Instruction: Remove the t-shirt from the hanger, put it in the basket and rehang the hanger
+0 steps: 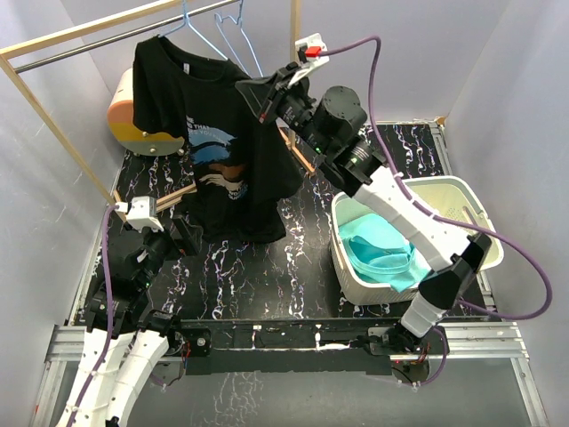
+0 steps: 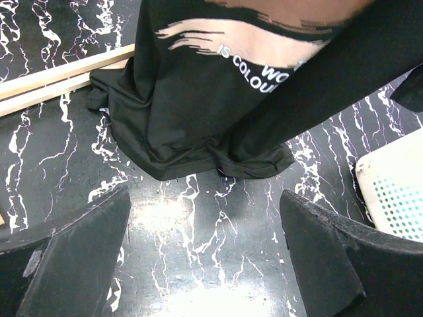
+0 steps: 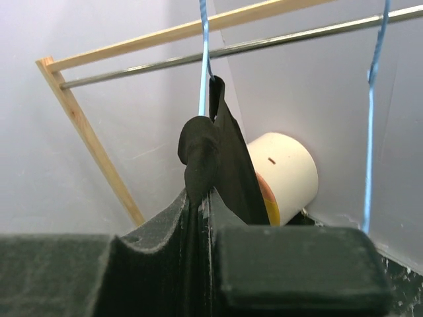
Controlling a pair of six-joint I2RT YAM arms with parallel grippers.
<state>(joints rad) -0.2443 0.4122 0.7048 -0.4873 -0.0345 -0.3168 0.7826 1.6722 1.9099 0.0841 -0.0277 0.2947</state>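
Observation:
The black t-shirt [image 1: 213, 142] with a printed front hangs on a blue hanger [image 1: 191, 27] from the metal rod [image 1: 107, 44]. Its hem [image 2: 198, 155] is bunched on the black marbled table. My right gripper [image 1: 262, 96] is raised at the shirt's right shoulder and shut on a fold of the black fabric [image 3: 201, 158]; the hanger's blue wire [image 3: 203, 59] rises just behind it. My left gripper [image 1: 189, 237] is low over the table, short of the hem. It stands open [image 2: 205, 254] with only bare table between its fingers [image 2: 73, 257].
A second, empty blue hanger [image 1: 236, 31] hangs on the rod to the right. A white basket [image 1: 467, 200] holding teal cloth [image 1: 382, 249] stands at the right. A white and orange cylinder [image 1: 133, 120] lies behind the shirt. Wooden rack bars [image 2: 46, 82] lie on the table at left.

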